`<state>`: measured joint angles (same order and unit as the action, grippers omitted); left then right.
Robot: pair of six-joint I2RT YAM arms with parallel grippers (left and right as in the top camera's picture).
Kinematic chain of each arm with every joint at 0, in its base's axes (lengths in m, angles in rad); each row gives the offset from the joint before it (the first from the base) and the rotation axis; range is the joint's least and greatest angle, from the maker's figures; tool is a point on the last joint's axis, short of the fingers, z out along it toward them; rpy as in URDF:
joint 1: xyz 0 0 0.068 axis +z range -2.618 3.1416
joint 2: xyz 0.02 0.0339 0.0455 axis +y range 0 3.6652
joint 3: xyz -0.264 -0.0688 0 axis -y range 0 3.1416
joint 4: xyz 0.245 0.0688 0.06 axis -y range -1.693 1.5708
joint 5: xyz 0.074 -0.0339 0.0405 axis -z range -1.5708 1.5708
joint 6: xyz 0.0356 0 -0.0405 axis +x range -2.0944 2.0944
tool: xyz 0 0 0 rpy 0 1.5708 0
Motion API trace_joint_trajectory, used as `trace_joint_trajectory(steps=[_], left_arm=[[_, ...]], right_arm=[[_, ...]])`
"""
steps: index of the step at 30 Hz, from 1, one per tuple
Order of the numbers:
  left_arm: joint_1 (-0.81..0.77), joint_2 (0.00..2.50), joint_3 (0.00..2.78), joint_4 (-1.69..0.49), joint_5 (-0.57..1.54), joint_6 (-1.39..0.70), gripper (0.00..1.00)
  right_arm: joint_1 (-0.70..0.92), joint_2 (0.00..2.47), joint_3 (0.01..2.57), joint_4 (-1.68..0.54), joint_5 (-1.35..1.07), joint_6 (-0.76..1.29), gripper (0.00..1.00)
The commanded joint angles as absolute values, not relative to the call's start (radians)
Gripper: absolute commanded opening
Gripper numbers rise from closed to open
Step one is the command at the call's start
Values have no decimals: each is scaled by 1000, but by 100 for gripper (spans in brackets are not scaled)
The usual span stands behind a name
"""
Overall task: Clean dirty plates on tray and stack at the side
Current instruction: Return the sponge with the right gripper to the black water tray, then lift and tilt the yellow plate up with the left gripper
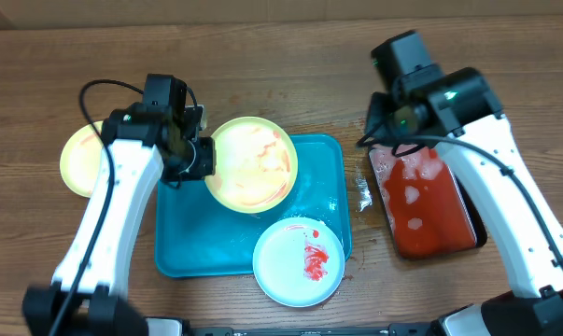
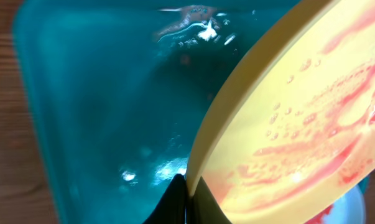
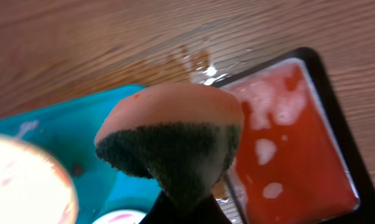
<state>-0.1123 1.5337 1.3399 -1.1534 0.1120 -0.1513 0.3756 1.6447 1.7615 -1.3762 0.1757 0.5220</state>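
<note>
Now gripping smeared yellow-green plate (image 1: 251, 163) by its rim in closed left tool (image 1: 204, 159), tilted above turquoise tray (image 1: 188, 245) | pinching sponge (image 3: 175, 137) in closed right tool (image 3: 182, 210) by black tray (image 3: 310, 57) | blue-white plate (image 1: 295, 266) overhanging tray's near right corner | second yellow-green plate (image 1: 80, 161) on bench (image 1: 262, 75), left of tray

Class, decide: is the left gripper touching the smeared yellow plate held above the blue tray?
Touching. The left wrist view shows the left gripper pinching the yellow plate at its rim, with no gap.
</note>
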Motion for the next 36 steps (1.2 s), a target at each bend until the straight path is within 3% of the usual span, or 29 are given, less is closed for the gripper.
trace_joint_trajectory(steps=[1,14,29,36], left_arm=[[-170,1448,1370,-1195,-97,-176,5],[-493,1402,1510,-1339,-704,-234,5],[-642,1541,1510,-1344,-1033,-24,5],[-723,1624,1510,-1357,-1110,-26,5]], right_arm=[[323,1636,1768,-1370,190,532,4],[241,1641,1720,-1358,190,494,4],[237,1641,1582,-1342,235,528,4],[222,1641,1543,-1343,236,528,4]])
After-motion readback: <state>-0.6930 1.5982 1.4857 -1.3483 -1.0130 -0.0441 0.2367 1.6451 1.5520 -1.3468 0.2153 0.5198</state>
